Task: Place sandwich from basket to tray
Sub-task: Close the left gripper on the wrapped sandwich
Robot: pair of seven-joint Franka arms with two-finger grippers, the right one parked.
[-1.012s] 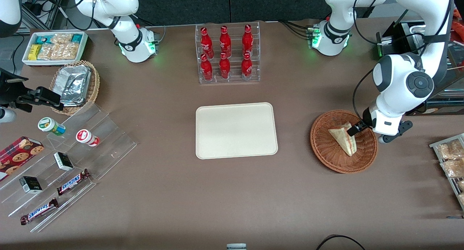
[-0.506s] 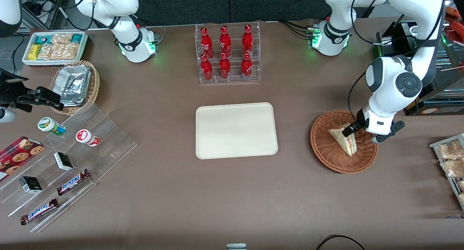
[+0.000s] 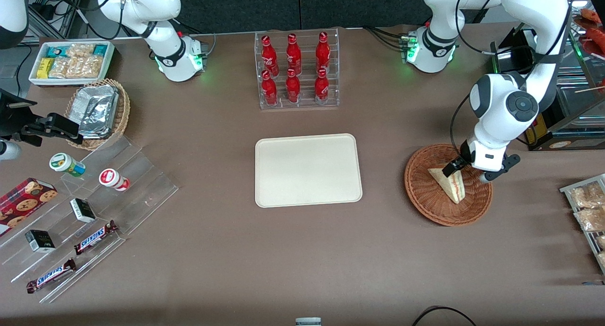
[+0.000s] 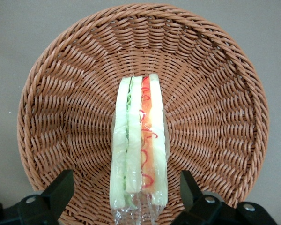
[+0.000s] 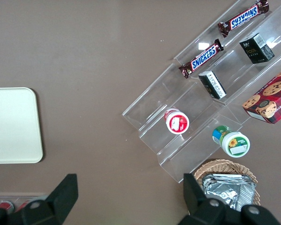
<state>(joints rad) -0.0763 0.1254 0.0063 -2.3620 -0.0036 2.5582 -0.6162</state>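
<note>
1. Small triangular sandwich (image 4: 139,140) in clear wrap, red-orange and green filling stripes, lies in the round reddish-brown wicker basket (image 3: 427,196), on edge, stripes up.
2. Left gripper (image 4: 126,194) hangs just above the sandwich's wide end, fingers (image 4: 61,190) open, one on each side, not touching it.
3. Handling: likely light, soft bread, slippery film. Pinch across the bread faces near the thick end, gently.
4. Versus a second ago: arm is nearer the basket's middle and the flat cream rectangular tray (image 3: 307,170). Sandwich unmoved. Tray on bench, bare.
</note>
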